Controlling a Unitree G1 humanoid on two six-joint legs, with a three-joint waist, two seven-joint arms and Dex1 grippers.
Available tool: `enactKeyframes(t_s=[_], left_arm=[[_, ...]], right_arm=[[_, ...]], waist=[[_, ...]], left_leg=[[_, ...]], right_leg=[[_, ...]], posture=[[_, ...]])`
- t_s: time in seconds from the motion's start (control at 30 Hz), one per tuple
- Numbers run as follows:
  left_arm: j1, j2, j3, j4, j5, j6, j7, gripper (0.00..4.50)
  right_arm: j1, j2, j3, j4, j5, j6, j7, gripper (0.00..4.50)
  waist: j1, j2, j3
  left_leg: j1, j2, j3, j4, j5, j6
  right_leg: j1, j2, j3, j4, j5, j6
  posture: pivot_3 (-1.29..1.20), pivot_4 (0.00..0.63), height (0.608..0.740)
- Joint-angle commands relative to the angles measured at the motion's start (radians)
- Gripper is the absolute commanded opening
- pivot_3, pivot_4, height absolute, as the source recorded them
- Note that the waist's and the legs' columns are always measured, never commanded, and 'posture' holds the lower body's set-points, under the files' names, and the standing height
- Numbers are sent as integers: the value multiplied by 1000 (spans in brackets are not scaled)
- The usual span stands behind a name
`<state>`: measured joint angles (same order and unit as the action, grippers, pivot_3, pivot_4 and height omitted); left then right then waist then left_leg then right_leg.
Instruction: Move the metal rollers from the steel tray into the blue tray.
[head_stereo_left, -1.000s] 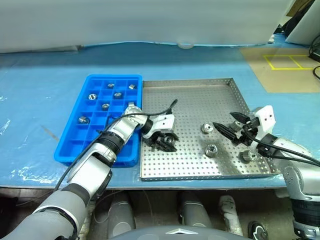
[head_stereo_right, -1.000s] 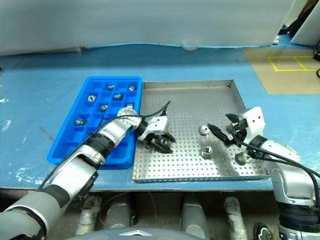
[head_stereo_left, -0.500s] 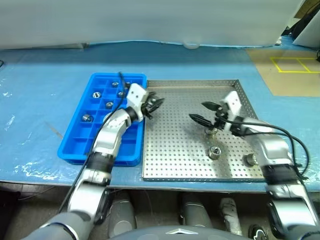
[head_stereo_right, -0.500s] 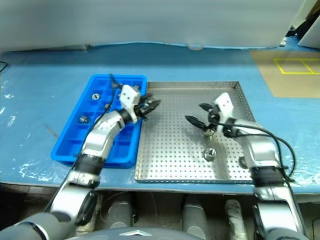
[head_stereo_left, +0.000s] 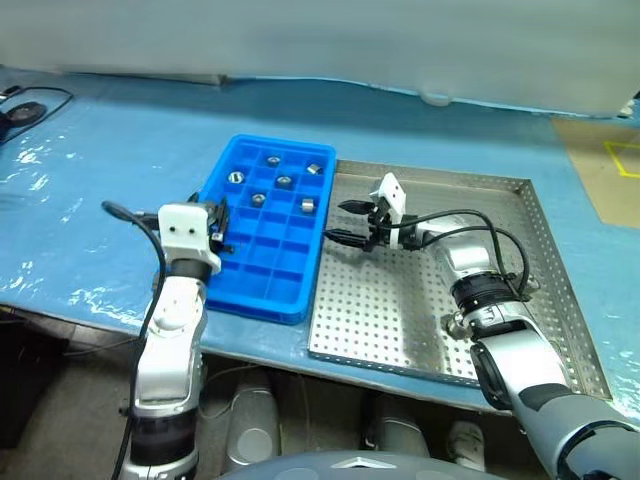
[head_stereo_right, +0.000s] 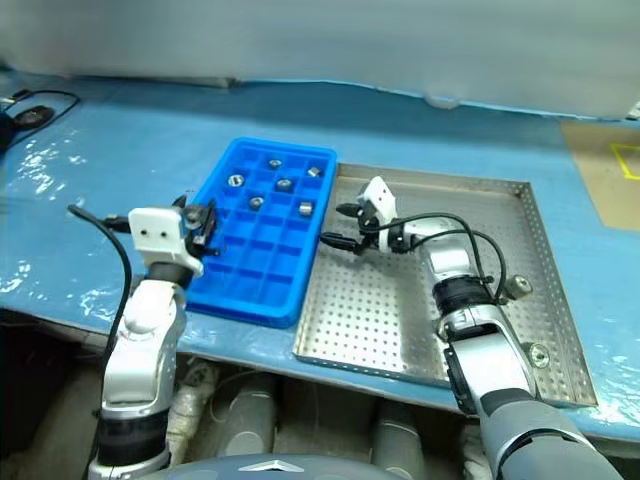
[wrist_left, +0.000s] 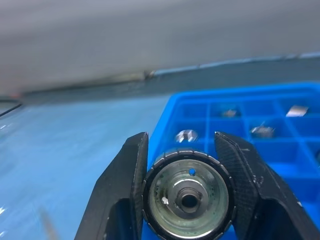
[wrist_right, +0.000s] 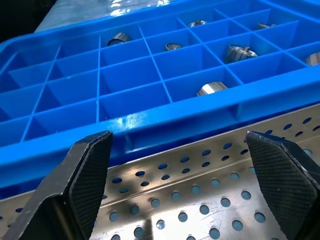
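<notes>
My left gripper (wrist_left: 186, 200) pinches a metal roller (wrist_left: 187, 194) at lower left of the blue tray (head_stereo_left: 246, 291); released here it could miss the compartments; my right gripper (head_stereo_left: 342, 222) stands spread over the steel tray (head_stereo_left: 400, 318).

Rollers (head_stereo_left: 283, 182) — perhaps eleven; trays — two.

The bench (head_stereo_left: 120, 170) wears a blue plastic sheet, wrinkled and shiny where light hits it. Behind it runs a pale grey wall (head_stereo_left: 300, 35). A black cable (head_stereo_left: 25, 105) lies at the bench's far corner. A tan bench (head_stereo_left: 610, 165) patch carries yellow tape (head_stereo_left: 622, 152).
</notes>
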<state>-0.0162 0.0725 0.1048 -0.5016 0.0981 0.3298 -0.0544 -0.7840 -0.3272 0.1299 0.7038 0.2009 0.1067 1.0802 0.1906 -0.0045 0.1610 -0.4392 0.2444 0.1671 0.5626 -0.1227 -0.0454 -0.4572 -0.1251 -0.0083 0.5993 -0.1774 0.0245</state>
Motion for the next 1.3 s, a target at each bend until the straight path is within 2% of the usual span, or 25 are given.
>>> enactKeyframes(t_s=[0.03,0.2,0.37,0.57,0.7,0.87,1.1,1.2,1.3], left_arm=[[45,-1,6,-106,9,35,19,1719],[117,5,-12,-146,18,82,21,1719],[122,-18,3,-125,19,127,62,1719],[73,-35,14,-78,-49,142,44,3638],[-45,6,-38,-4,-142,82,-91,3638],[-247,49,-107,213,-255,7,-306,3638],[-529,58,-200,626,-271,-134,-528,3638],[-650,30,-227,820,-266,-180,-593,3638],[-793,-38,-248,1041,-271,-249,-683,3638]], right_arm=[[-13,12,-1,-2,-8,-27,24,4500],[10,2,-9,-19,-18,-19,33,4500],[18,-11,-18,-31,-22,-13,30,4500],[28,-35,-37,-52,-11,1,18,4500],[38,-60,-68,-92,5,32,-1,4500],[161,-144,-136,-308,45,136,-45,4500],[383,-240,-278,-618,96,268,-176,4500],[474,-272,-347,-729,115,319,-236,4500],[586,-297,-440,-851,139,371,-298,4500]], waist=[[4,0,0],[14,0,0],[18,0,0],[18,0,0],[16,0,0],[6,0,0],[-67,1,0],[-100,1,0],[-132,1,0]], left_leg=[[0,0,0,0,0,0],[0,0,-2,-1,0,-1],[-1,0,-2,-1,0,-1],[-1,0,-3,-1,0,-1],[-1,0,-3,0,1,-1],[0,-2,-2,1,1,-1],[2,-3,0,1,1,-2],[4,-4,2,2,1,-2],[5,-4,4,2,1,-1]], right_leg=[[0,0,0,0,0,0],[0,1,-1,0,0,0],[0,1,-1,0,0,0],[0,1,-1,0,0,0],[0,1,-1,0,0,0],[0,1,1,1,0,0],[-1,1,6,3,0,1],[0,1,9,4,1,2],[0,1,11,3,2,4]], posture=[[429,150,740],[417,150,740],[417,150,740],[363,150,740],[285,150,740],[115,150,740],[-135,150,740],[-235,150,740],[-338,150,740]])
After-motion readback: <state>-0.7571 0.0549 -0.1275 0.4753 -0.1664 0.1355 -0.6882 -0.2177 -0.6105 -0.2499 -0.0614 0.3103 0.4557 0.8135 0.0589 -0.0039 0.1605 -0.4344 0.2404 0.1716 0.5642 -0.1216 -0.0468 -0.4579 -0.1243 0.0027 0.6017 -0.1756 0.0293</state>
